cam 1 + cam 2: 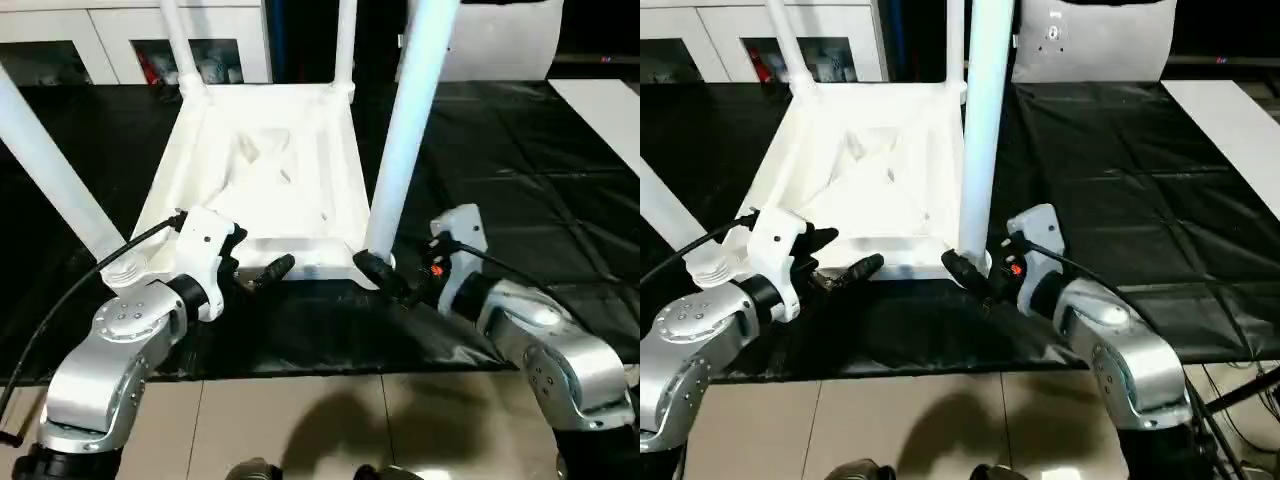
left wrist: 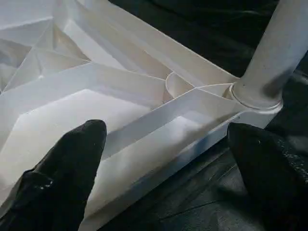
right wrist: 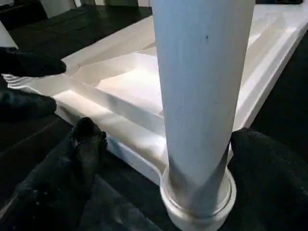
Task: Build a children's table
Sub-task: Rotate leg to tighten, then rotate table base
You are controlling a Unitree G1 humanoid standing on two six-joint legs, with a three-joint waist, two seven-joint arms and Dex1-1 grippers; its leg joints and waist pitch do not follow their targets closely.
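Note:
The children's table lies upside down on the black mat, ribbed underside of its top (image 1: pixel 265 170) facing up. Legs stand in its corner sockets: near right (image 1: pixel 410 120), near left (image 1: pixel 50 170), and two at the far corners (image 1: pixel 178 40) (image 1: pixel 345 45). My left gripper (image 1: pixel 255 255) is open at the top's near edge; in the left wrist view its fingers (image 2: pixel 72 163) stand one over the ribs, one over the mat, holding nothing. My right gripper (image 3: pixel 168 134) is open astride the base of the near right leg (image 3: pixel 202 86), one finger (image 3: pixel 82 149) clearly apart from it.
The black mat (image 1: pixel 500 180) covers the raised work surface around the table, with pale tiles (image 1: pixel 330 420) in front of it. White glass-door cabinets (image 1: pixel 120 40) line the back, a stiff whitish panel stands at the far right, and a white panel (image 1: pixel 610 110) sits at the right edge.

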